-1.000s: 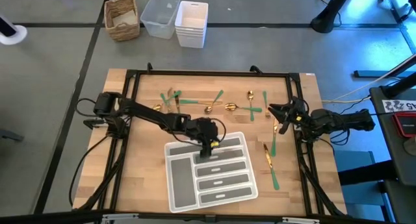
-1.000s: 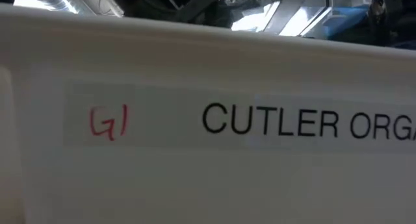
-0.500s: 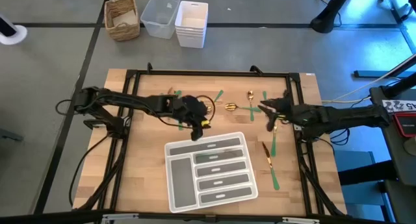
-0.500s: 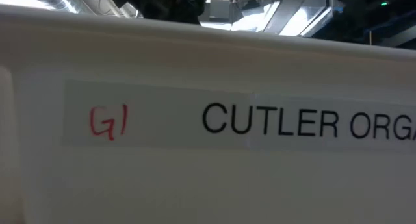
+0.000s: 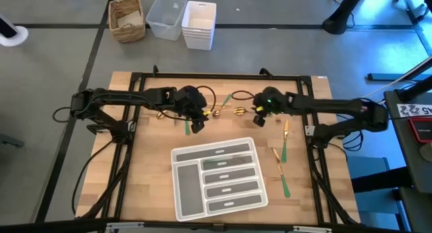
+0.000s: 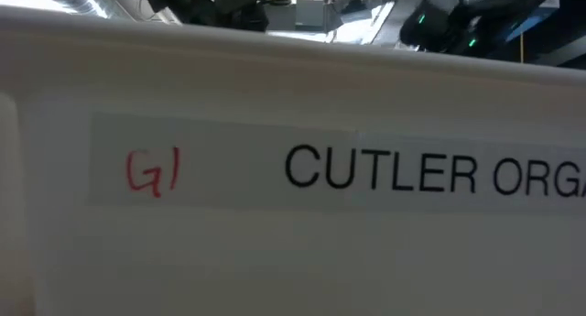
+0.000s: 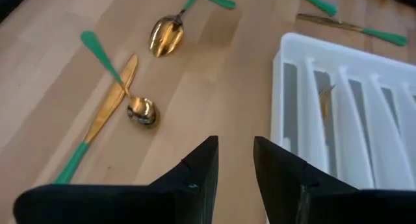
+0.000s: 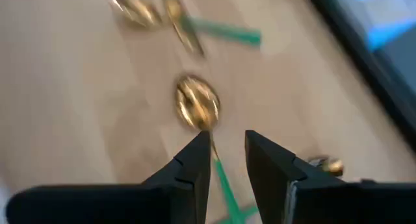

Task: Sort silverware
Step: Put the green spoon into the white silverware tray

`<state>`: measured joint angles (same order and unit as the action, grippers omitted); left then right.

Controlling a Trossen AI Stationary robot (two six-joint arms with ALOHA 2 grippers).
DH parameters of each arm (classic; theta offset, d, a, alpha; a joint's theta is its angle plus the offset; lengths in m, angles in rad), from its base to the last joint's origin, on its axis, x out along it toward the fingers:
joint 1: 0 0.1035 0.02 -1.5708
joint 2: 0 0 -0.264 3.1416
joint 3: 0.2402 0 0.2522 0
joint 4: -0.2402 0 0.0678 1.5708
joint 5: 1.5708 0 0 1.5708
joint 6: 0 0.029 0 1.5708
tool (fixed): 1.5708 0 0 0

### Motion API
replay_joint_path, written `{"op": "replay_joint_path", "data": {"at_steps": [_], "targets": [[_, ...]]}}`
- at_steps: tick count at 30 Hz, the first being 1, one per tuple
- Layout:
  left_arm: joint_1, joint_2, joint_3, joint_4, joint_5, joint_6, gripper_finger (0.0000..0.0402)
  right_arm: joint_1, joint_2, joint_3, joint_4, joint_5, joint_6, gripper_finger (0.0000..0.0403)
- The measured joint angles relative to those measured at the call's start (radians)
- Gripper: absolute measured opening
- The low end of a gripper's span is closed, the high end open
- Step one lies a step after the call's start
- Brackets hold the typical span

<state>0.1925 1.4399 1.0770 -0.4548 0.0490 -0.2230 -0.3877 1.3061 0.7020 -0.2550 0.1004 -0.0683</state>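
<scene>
Wood tabletop point(image 5: 155, 186), grey tray point(image 5: 217, 177) near front. Left gripper point(image 7: 234, 160): jaws slightly apart, empty; spoon point(image 7: 123, 87) and knife point(image 7: 104, 120) lie ahead of jaws. Right gripper point(image 8: 227, 152): jaws narrowly open, empty, gold spoon point(image 8: 197, 102) just beyond tips.

Table point(image 5: 155, 192): pale wood, light grain, black frame round edges; silverware point(image 5: 284, 149): shiny gold heads, slim green handles, scattered along far edge and right edge; spoon point(image 7: 140, 110): gold bowl, green handle, lying across gold knife point(image 7: 104, 117) with green handle; tray point(image 5: 217, 177): pale grey, darker grey compartment floors; tray label point(image 6: 385, 169): black lettering, red handwritten mark; arms: black, right arm with small green light point(image 5: 268, 94); left gripper point(image 7: 233, 160), right gripper point(image 8: 227, 152): black fingers.
</scene>
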Motion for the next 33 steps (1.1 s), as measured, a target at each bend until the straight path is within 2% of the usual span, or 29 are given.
{"op": "replay_joint_path", "data": {"at_steps": [7,16,20,24,28,33], "targets": [[0.02,0.0,-0.049,0.001,0.0,0.003,0.009,-0.055,0.185,0.007,0.043,-0.12,-0.08,0.0098],[0.026,0.0,-0.058,0.007,-0.001,0.021,0.009,-0.052,0.271,0.007,0.14,-0.088,-0.135,0.0098],[0.026,0.0,-0.058,0.019,-0.001,0.024,0.009,-0.052,0.286,0.007,0.141,-0.085,-0.15,0.0098],[0.026,0.001,-0.058,0.026,-0.001,0.025,0.009,-0.052,0.309,0.007,0.146,-0.039,-0.151,0.0098],[0.026,0.001,-0.058,0.026,-0.002,0.025,0.009,-0.053,0.332,0.008,0.156,-0.047,-0.168,0.0098],[0.026,0.001,-0.058,0.026,-0.002,0.025,0.009,-0.052,0.345,0.01,0.156,-0.052,-0.17,0.0062]]}}
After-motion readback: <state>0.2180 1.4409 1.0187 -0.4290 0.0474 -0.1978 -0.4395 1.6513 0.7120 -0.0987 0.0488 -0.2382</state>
